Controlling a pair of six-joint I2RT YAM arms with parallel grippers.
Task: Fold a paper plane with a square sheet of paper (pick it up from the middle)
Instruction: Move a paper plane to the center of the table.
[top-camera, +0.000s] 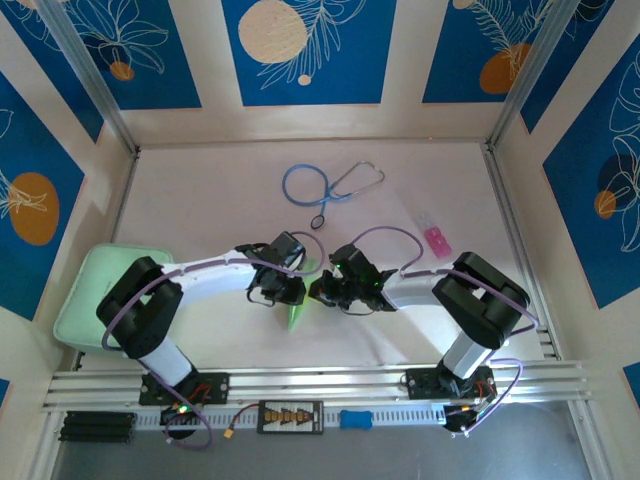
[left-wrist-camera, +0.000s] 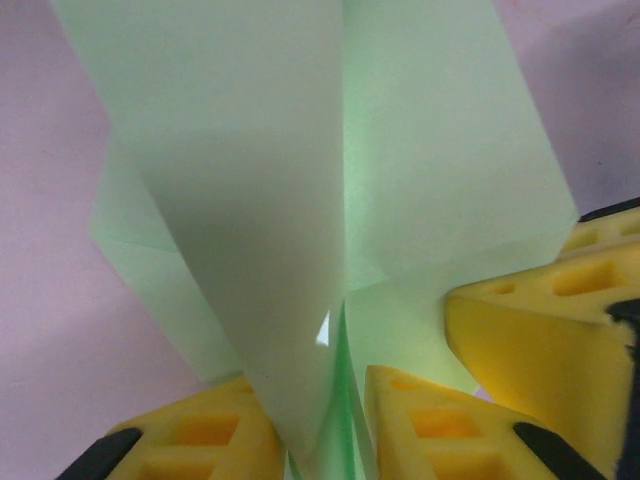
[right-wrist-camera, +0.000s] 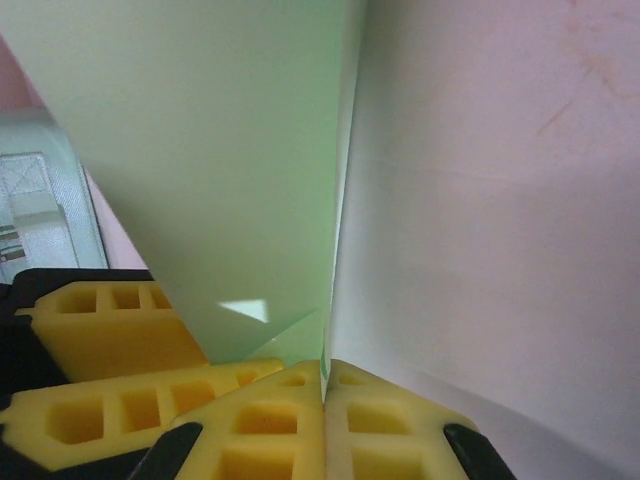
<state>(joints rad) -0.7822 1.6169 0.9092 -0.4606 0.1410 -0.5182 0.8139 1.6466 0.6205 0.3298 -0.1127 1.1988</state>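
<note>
Near the middle of the table (top-camera: 200, 190), just ahead of the two arm bases, the paper plane (top-camera: 297, 314) hung between the two grippers, a slim piece of pale green paper with its pointed end toward the near edge. From the left wrist it rose as long folded flaps on either side of a centre crease, with the pale table top behind it. The left gripper (left-wrist-camera: 318, 432) stood narrow around the lower end of the fold: one yellow finger (left-wrist-camera: 200, 435) lay against one side of the paper and the other against the opposite side, with the layers filling the gap between them. The right gripper (right-wrist-camera: 323, 395) had its yellow fingers pressed tightly together, and an edge of the paper ran straight down into the seam between them, pinched there. Each wrist camera also caught a yellow finger of the other gripper just beside its own, so the two grips sat close together on the same end of the paper. Farther back on the table, well apart from the arms, lay a blue stethoscope (top-camera: 329, 188). A small pink item (top-camera: 437, 239) lay to the right of it, near the right arm's elbow. A mint-green tray (top-camera: 88, 292) rested at the left edge, partly under the left arm.
</note>
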